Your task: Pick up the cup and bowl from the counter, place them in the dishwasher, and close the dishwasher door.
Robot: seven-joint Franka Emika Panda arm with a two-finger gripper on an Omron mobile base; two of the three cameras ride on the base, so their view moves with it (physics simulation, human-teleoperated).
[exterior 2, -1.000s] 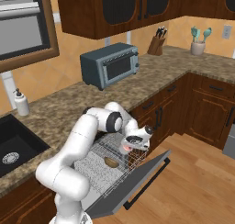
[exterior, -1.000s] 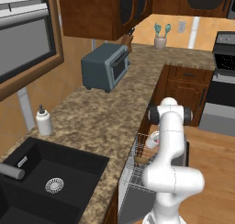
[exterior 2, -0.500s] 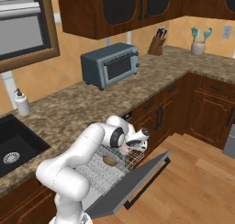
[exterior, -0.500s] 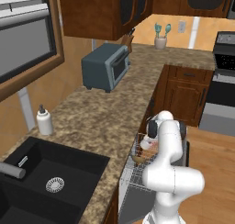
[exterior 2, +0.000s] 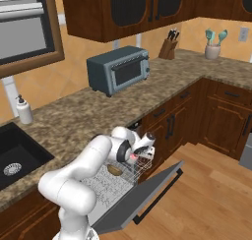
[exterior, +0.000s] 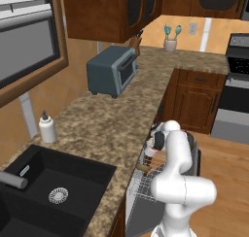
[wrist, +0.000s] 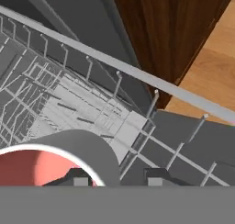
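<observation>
The white cup (wrist: 41, 165) with its pinkish-red inside sits low over the dishwasher's white wire rack (wrist: 82, 103). My gripper (wrist: 117, 178) is open around the cup's rim, one fingertip (wrist: 80, 178) over the red inside and the other outside the wall. From the base cameras the gripper (exterior 2: 144, 146) is down at the rack's front corner, with the cup (exterior 2: 133, 157) beside it. The tan-brown bowl (exterior 2: 114, 170) lies in the rack (exterior 2: 110, 182) to its left. The grey dishwasher door (exterior 2: 147, 190) hangs open over the floor. In the left base view, the cup (exterior: 151, 151) and bowl (exterior: 142, 168) sit beside my forearm.
On the granite counter (exterior 2: 74, 111) stand a grey toaster oven (exterior 2: 120, 69), a soap bottle (exterior 2: 23, 109), a knife block (exterior 2: 169, 45) and a utensil holder (exterior 2: 214, 45). A black sink (exterior: 53, 192) lies left. Wooden cabinets (exterior 2: 221, 111) flank the wood floor; the stove (exterior: 238, 61) is far right.
The arm has sunk lower, bringing the hand and the cup down onto the dishwasher rack. The bowl has shifted a little, and the door has not moved.
</observation>
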